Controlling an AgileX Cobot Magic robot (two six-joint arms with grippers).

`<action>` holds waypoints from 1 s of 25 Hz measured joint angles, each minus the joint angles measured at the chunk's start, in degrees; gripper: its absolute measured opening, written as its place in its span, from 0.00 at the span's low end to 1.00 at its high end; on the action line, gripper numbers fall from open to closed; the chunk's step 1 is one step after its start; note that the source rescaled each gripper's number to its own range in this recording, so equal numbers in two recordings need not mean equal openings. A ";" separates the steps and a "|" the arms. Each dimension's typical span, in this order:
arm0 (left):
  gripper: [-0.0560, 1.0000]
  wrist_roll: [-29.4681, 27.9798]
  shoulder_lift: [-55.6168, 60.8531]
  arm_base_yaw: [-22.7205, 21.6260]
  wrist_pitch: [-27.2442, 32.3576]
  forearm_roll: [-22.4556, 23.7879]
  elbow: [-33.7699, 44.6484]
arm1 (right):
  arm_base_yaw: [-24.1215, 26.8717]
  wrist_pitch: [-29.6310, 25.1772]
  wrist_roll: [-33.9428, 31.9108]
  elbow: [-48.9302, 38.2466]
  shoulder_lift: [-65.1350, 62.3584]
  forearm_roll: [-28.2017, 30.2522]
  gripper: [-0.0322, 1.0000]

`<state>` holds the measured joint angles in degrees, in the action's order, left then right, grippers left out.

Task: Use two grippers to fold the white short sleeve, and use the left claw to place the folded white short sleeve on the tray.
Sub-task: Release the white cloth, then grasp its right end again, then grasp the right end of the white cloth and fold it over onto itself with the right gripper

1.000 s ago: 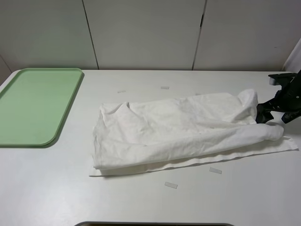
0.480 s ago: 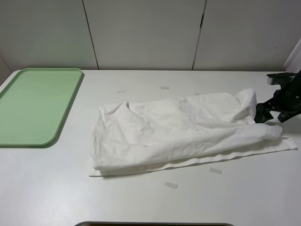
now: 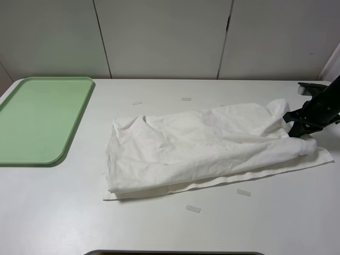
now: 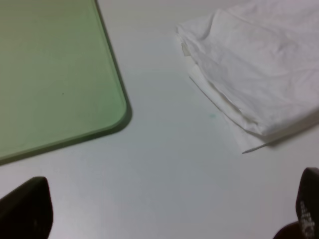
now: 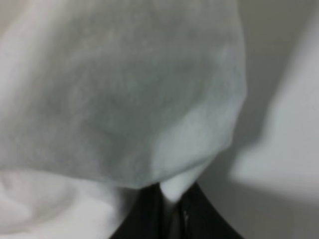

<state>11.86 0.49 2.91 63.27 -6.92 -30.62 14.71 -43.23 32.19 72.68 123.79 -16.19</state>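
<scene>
Draping white short sleeve (image 5: 124, 89) hides only the fingertips of right end effector (image 5: 170, 213).

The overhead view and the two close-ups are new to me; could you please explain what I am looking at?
This is a robot with two arms, each ending in a pincer called an end effector. The overhead view looks down on a white table; the other two come from cameras on the wrists. On the table lie a folded-over white shirt, an empty green tray on the left, and small tape strips. The right end effector pinches the shirt's right edge; its wrist view is filled with cloth. The left end effector is open over bare table between tray and shirt, holding nothing.
</scene>
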 joint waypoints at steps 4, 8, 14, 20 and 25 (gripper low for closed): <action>0.98 0.00 0.00 0.00 0.00 0.00 0.00 | 0.00 -0.06 0.00 0.00 0.00 -0.05 0.04; 0.98 0.00 0.00 0.00 0.00 0.00 0.00 | 0.00 -0.05 0.00 0.10 -1.11 0.14 0.04; 0.98 0.00 0.00 0.00 0.00 0.00 0.00 | -0.51 -0.25 -0.06 0.68 -3.60 2.74 0.04; 0.98 0.00 0.00 0.00 0.00 0.00 0.00 | -0.51 -0.30 -1.77 0.80 -8.87 6.30 0.04; 0.98 0.00 0.00 0.00 0.00 0.00 0.00 | -0.51 -0.30 -4.21 0.91 -12.20 10.24 0.04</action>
<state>11.86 0.49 2.91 63.27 -6.92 -30.62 14.20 -43.53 27.98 73.59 111.58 -5.96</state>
